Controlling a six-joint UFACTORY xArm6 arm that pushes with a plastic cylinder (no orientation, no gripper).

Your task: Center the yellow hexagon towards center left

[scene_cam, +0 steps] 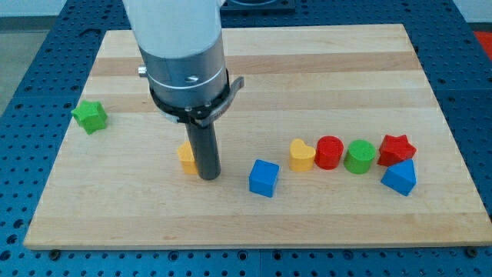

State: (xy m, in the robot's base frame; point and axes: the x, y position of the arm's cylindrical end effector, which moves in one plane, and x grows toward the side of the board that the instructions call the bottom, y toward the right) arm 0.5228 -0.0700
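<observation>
The yellow hexagon [185, 158] lies left of the board's middle, toward the view's bottom, half hidden behind my rod. My tip [208, 178] rests on the board right against the hexagon's right side, slightly below it. The arm's white and grey body fills the view's top above it.
A green star [90, 116] sits at the board's left edge. A blue cube [264, 178] lies right of my tip. Further right stand a yellow heart [301, 155], a red cylinder [329, 151], a green cylinder [359, 156], a red star [397, 148] and a blue triangular block [400, 178].
</observation>
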